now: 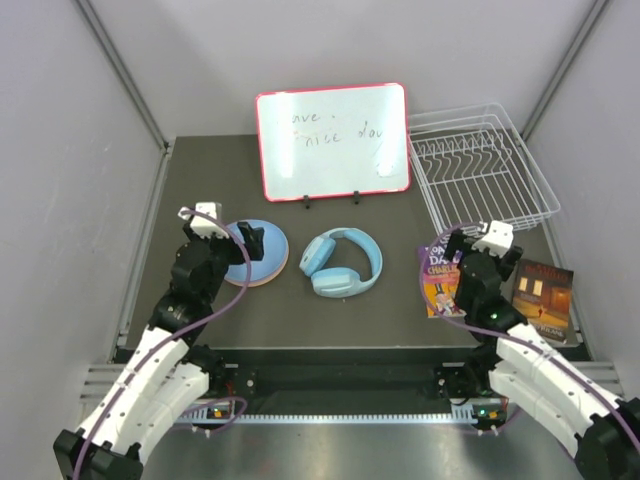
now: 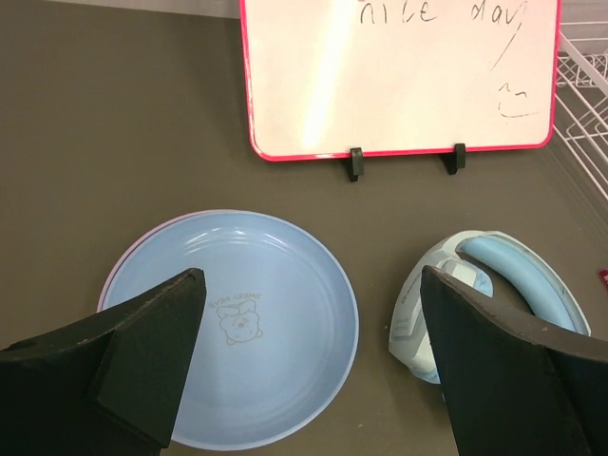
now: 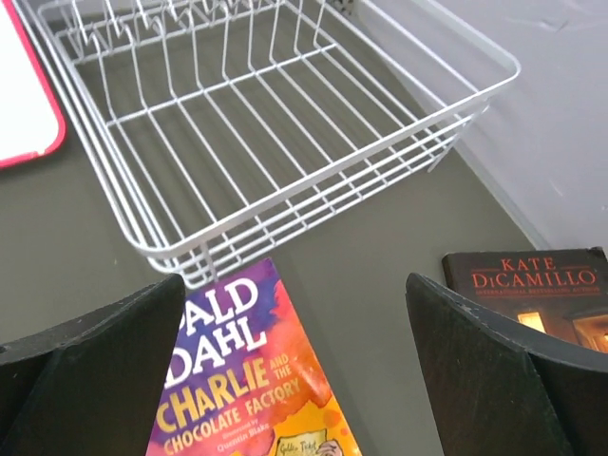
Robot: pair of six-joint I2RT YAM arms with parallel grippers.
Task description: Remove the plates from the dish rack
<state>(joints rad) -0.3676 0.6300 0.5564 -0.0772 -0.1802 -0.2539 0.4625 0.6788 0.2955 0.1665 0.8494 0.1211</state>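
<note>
The plates (image 1: pixel 262 256) lie flat in a stack on the table's left side. A light blue plate (image 2: pixel 237 332) is on top, a lavender rim (image 2: pixel 116 274) peeks out beneath it, and a pink-orange edge shows in the top view. My left gripper (image 1: pixel 247 240) (image 2: pixel 312 285) hovers open over the stack's right part, holding nothing. The white wire dish rack (image 1: pixel 480 165) (image 3: pixel 332 163) stands at the back right, with no plate showing inside it. My right gripper (image 1: pixel 453 248) (image 3: pixel 294 285) is open just in front of the rack, above a book.
Light blue headphones (image 1: pixel 341 263) (image 2: pixel 494 304) lie right of the plates. A red-framed whiteboard (image 1: pixel 333 140) (image 2: pixel 399 76) stands at the back centre. A purple Charlie book (image 1: pixel 440 282) (image 3: pixel 242 380) and a dark DiCamillo book (image 1: pixel 543 296) (image 3: pixel 532 285) lie in front of the rack. Grey walls enclose the table.
</note>
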